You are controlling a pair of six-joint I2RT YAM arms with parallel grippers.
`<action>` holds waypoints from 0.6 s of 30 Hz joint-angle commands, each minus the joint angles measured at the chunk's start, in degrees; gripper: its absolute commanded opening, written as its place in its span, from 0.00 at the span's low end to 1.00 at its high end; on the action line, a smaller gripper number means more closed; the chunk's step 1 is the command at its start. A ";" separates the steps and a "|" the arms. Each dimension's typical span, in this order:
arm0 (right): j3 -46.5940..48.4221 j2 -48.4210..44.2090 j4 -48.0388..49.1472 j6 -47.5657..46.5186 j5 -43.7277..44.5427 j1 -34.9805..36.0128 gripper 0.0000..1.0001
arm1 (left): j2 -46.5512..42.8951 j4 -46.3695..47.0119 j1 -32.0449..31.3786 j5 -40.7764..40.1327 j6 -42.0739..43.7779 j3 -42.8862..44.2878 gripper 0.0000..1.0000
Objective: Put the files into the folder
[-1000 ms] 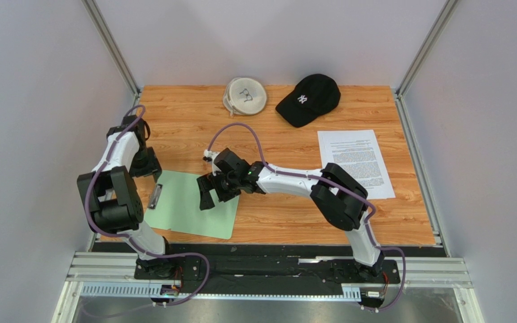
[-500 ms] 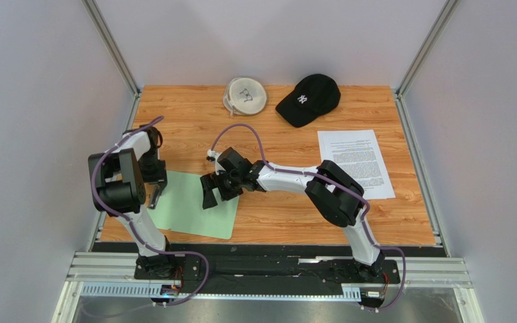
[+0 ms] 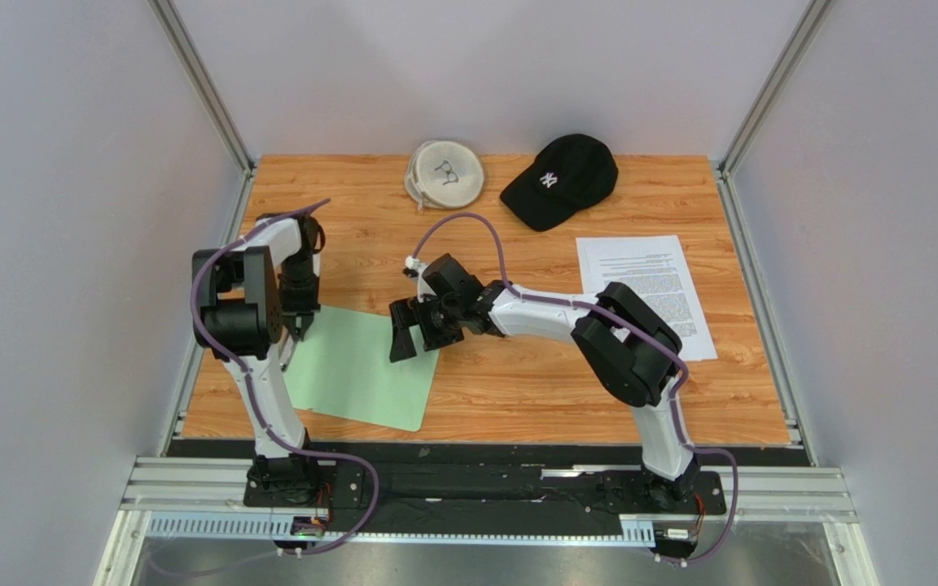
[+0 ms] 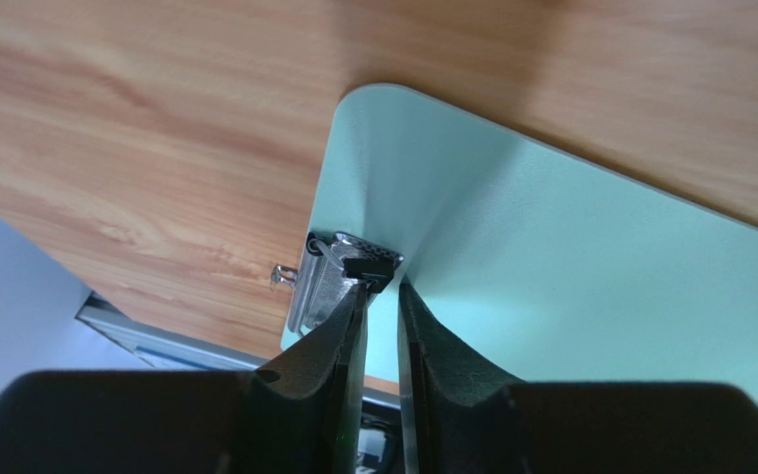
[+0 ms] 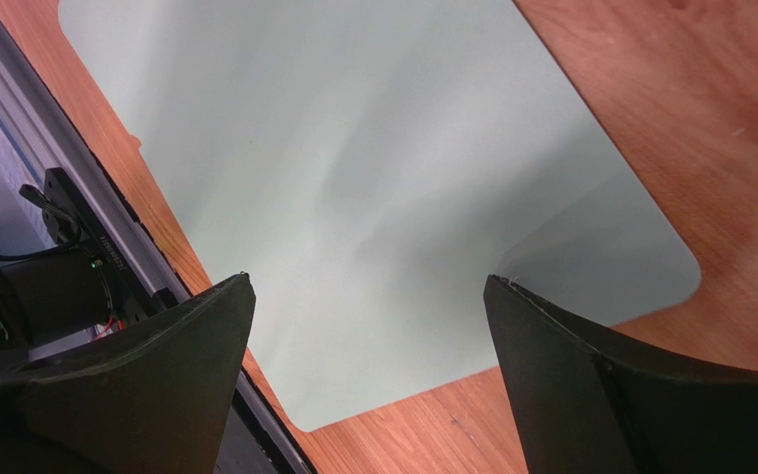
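The left gripper (image 4: 381,288) has swung in and pinches the clip (image 4: 348,272) on the folder (image 4: 551,276); its thin hold could slip.

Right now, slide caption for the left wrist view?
Left hand closed at the metal clip of the mint-green folder on the wooden table.

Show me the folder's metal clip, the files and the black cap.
metal clip (image 4: 326,288): left wrist view, on its silver plate.
files (image 3: 645,297): top external view, middle of the printed page.
black cap (image 3: 560,180): top external view, on its crown.
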 commanded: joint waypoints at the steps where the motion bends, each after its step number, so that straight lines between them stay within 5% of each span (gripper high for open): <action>1: -0.84 -2.88 0.70 -1.31 1.02 -1.69 0.96 | 2.20 -3.25 -4.29 10.34 -4.43 5.51 0.25; 4: -1.28 -3.41 -0.35 -2.45 2.77 -2.83 0.96 | 2.29 -2.82 -6.92 17.37 -7.68 7.10 0.22; 10: -1.99 -4.99 -2.55 -5.60 6.37 -4.77 0.96 | -5.69 0.35 -8.16 15.64 -13.05 5.87 0.24; 18: -2.33 -8.50 -6.86 -8.78 8.75 -4.68 0.98 | -12.66 -2.46 -7.81 10.71 -13.58 4.91 0.73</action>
